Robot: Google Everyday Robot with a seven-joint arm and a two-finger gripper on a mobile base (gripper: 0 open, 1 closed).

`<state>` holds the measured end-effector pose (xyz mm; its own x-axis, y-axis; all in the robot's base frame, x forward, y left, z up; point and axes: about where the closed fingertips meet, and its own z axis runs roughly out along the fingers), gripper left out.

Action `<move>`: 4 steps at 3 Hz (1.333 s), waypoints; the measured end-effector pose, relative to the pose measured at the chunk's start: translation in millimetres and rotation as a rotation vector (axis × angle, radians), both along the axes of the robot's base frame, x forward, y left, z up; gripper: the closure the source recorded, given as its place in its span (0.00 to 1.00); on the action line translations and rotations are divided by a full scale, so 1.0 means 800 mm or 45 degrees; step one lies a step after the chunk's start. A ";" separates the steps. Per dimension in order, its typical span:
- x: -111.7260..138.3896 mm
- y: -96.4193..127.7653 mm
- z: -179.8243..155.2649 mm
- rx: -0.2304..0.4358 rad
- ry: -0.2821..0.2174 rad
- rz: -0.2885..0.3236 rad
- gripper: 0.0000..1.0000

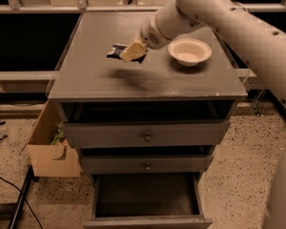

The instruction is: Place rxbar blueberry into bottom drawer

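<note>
My gripper [129,52] hangs over the middle of the cabinet top [90,80], a little above it, with its shadow on the surface below. It is shut on the rxbar blueberry [116,50], a small dark blue wrapper that sticks out to the left of the tan fingers [132,51]. The bottom drawer [148,222] is pulled open at the foot of the cabinet, and its dark inside shows nothing in it. The two upper drawers with round knobs are shut.
A cream-white bowl [189,51] stands on the cabinet top just right of the gripper. An open cardboard box [50,149] sits on the floor at the cabinet's left side. A dark cable [12,190] runs across the floor at the lower left.
</note>
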<state>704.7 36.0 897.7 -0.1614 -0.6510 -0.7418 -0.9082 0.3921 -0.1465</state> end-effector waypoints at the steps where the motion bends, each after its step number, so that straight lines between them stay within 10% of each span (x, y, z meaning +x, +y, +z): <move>1: -0.064 -0.037 0.009 -0.035 -0.029 0.057 1.00; 2: -0.150 -0.084 0.019 -0.056 -0.014 0.146 1.00; 4: -0.157 -0.084 0.026 -0.099 -0.021 0.176 1.00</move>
<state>579.1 -31.6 918.1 -0.0540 -0.7216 -0.6902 -0.9499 0.2501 -0.1872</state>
